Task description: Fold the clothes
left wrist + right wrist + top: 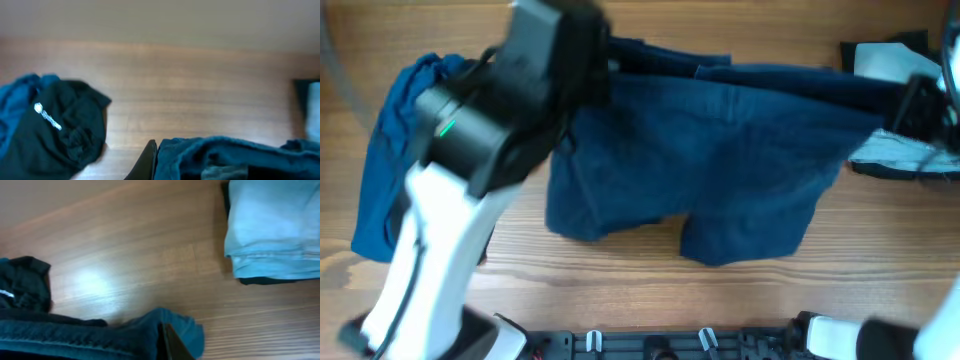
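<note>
Wood-grain surface: left tool and right tool are both clamped on the navy shorts, stretched between them with the legs hanging above the wood. Black top and royal-blue garment lie bunched by the left arm. Folded pale denim sits by the right.

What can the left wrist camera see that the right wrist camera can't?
Only the left wrist view shows the royal-blue garment. Only the right wrist view clearly shows the folded pale blue denim; the left one catches just a pale blur at its edge. Both show the wooden table, the navy shorts along the bottom edge, and a black top, though the right view shows only a corner of it.
</note>
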`<action>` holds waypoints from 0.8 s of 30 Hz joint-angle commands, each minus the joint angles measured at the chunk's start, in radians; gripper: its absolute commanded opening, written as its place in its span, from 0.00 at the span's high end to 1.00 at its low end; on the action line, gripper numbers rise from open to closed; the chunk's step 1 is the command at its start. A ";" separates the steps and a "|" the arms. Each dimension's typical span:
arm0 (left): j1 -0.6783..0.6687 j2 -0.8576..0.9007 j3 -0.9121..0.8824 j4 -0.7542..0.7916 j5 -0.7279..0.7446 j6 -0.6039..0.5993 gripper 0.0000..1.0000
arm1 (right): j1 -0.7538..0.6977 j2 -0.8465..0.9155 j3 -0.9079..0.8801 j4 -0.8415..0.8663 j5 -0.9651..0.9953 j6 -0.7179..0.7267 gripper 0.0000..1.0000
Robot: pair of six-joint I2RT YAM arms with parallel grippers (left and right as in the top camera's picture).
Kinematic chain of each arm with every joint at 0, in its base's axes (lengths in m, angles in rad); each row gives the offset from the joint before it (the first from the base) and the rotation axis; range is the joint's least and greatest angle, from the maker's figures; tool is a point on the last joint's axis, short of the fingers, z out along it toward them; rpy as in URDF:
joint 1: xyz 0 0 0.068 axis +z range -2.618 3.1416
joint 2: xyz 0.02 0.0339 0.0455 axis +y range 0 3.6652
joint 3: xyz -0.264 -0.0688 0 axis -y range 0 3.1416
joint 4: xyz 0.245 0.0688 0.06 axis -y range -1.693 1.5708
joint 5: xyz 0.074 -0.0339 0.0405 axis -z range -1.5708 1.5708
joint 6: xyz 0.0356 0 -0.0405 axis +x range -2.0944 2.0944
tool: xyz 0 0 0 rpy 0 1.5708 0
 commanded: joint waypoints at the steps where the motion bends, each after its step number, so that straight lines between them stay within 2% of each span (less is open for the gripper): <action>1: 0.142 0.136 0.014 -0.011 -0.090 -0.043 0.96 | -0.030 0.165 0.005 0.053 0.091 0.000 0.93; 7: 0.240 0.353 0.014 0.071 -0.018 -0.042 0.96 | -0.019 0.383 0.005 0.205 -0.003 0.001 0.94; 15: 0.317 0.592 0.014 0.357 -0.018 -0.042 0.96 | 0.063 0.621 0.005 0.522 -0.002 0.005 0.93; 16: 0.322 0.615 0.014 0.398 -0.018 -0.042 0.96 | 0.075 0.644 0.005 0.565 -0.001 0.004 0.89; 17: 0.326 0.638 0.014 0.435 -0.018 -0.042 0.91 | 0.088 0.667 0.005 0.608 -0.002 0.004 0.74; 18: 0.328 0.657 0.014 0.474 -0.018 -0.040 0.59 | 0.101 0.686 0.005 0.645 -0.002 0.004 0.33; 19: 0.330 0.669 0.014 0.504 -0.018 -0.031 0.33 | 0.110 0.698 0.005 0.671 0.003 0.001 0.02; 20: 0.332 0.683 0.014 0.551 -0.018 -0.006 0.05 | 0.124 0.711 0.005 0.710 0.014 0.001 0.00; 21: 0.332 0.690 0.014 0.585 -0.018 0.019 0.00 | 0.131 0.715 0.005 0.736 0.013 0.000 0.00; 24: 0.332 0.688 0.014 0.685 -0.018 0.126 0.00 | 0.138 0.704 0.006 0.781 0.008 0.006 0.00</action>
